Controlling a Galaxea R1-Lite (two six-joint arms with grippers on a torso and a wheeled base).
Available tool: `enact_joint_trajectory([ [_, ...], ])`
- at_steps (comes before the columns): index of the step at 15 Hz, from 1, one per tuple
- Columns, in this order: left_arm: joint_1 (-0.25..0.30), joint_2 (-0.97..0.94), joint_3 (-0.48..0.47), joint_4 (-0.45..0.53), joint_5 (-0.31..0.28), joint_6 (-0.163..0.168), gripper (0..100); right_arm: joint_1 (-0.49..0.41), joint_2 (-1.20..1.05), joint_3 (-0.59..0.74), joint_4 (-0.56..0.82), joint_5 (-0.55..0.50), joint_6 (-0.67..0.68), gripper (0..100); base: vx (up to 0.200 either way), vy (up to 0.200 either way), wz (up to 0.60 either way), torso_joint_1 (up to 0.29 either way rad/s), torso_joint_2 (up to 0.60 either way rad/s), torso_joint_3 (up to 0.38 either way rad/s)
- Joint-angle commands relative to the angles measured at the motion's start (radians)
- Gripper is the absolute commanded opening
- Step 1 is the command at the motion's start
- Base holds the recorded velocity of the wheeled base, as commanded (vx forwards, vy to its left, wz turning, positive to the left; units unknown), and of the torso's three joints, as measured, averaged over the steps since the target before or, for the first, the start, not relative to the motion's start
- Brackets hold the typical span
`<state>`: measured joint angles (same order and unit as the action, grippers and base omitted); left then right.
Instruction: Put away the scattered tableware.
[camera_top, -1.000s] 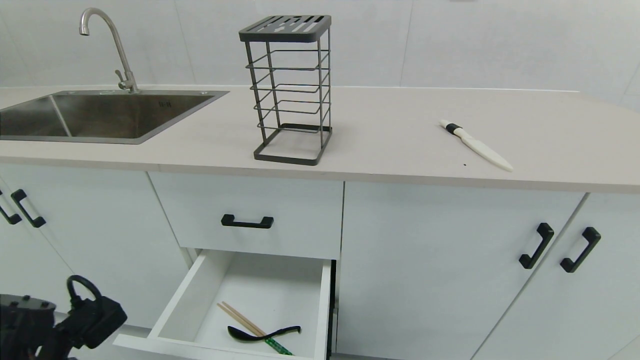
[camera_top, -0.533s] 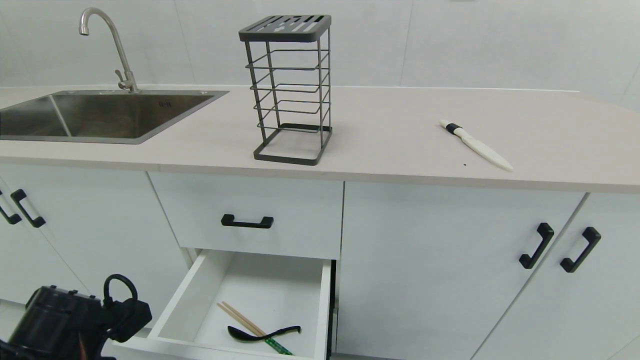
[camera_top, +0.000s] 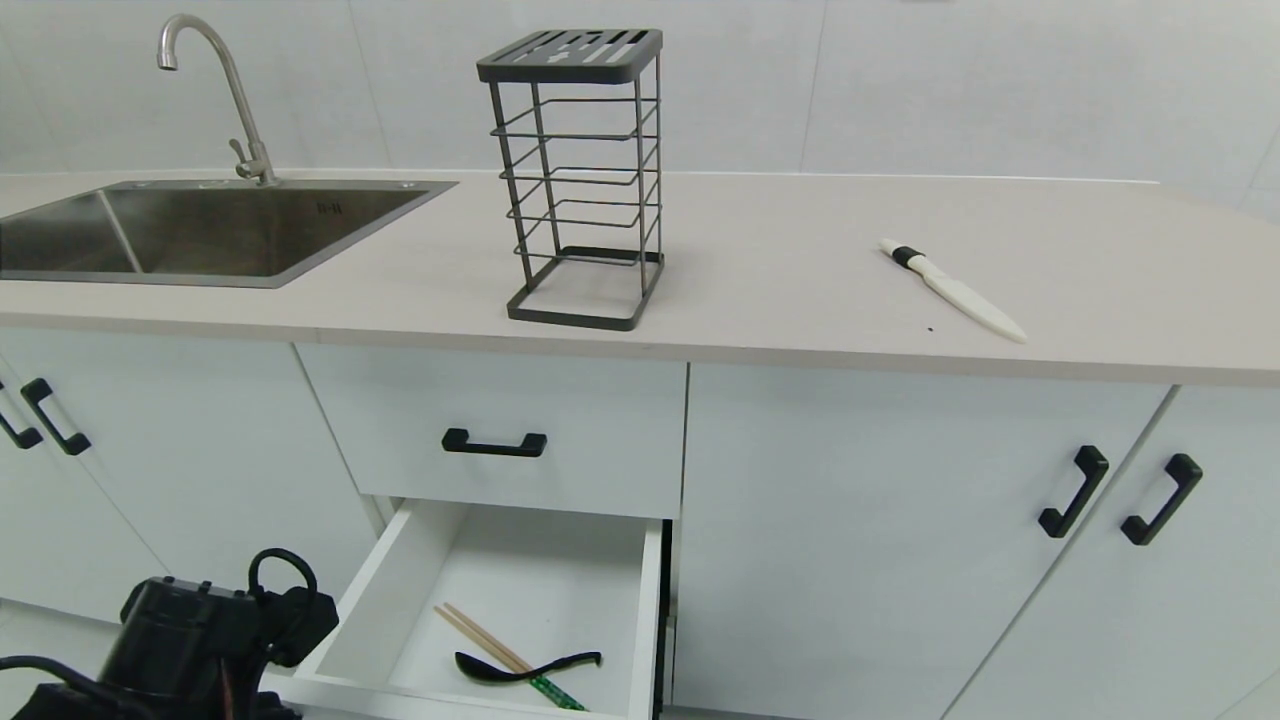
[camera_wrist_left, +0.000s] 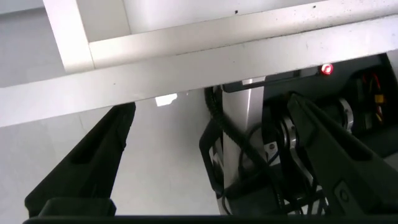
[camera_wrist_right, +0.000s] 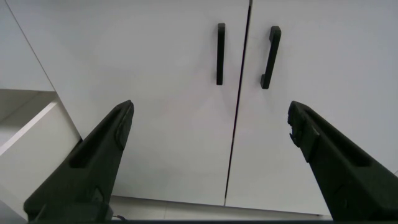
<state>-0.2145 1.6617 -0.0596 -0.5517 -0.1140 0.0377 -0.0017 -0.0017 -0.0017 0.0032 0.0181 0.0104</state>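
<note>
1. Tableware touched neither pincer. The left gripper (camera_wrist_left: 208, 109) had its two fingers spread wide with nothing between them, and it sat low, close under a white drawer edge.
2. The right gripper (camera_wrist_right: 210, 109) was spread just as wide and also held nothing. It faced white cabinet doors carrying two upright black handles (camera_wrist_right: 220, 54).
3. In the head view, the left arm (camera_top: 200, 640) sat just beside the front left corner of the one open drawer (camera_top: 370, 580).
4. Inside that drawer lay two chopsticks (camera_top: 485, 635) side by side and one black spoon (camera_top: 525, 667). The spoon lay across the chopsticks, near the drawer's front.
5. Above it was one closed drawer with a single black handle (camera_top: 494, 442).
6. On the countertop (camera_top: 800, 230) stood one tall black wire rack (camera_top: 585, 180), upright.
7. One white knife (camera_top: 955, 292) with a black band lay flat on the countertop, well apart from the rack, toward the right.
8. At the left were one steel sink (camera_top: 200, 230) and one faucet (camera_top: 215, 90).
</note>
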Motion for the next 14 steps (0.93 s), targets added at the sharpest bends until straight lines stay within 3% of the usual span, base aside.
enact_joint_trajectory([
  [1,-0.002,0.078,0.017,-0.047,0.004,0.001,100,0.0,0.002,0.0,0.0,0.0,0.0,100,0.0,0.0,0.0,0.0,0.0,0.0],
  [5,-0.003,0.162,0.026,-0.217,0.02,0.005,100,0.0,0.002,0.0,0.0,0.0,0.0,100,0.0,0.0,0.0,0.0,0.0,0.0],
  [7,-0.002,0.236,0.027,-0.349,0.024,0.002,100,0.0,0.002,0.0,0.0,0.0,0.0,100,0.0,0.0,0.0,0.0,0.0,0.0],
  [14,-0.003,0.283,-0.054,-0.369,0.02,0.004,100,0.0,0.002,0.0,0.0,0.0,0.0,100,0.0,0.0,0.0,0.0,0.0,0.0],
])
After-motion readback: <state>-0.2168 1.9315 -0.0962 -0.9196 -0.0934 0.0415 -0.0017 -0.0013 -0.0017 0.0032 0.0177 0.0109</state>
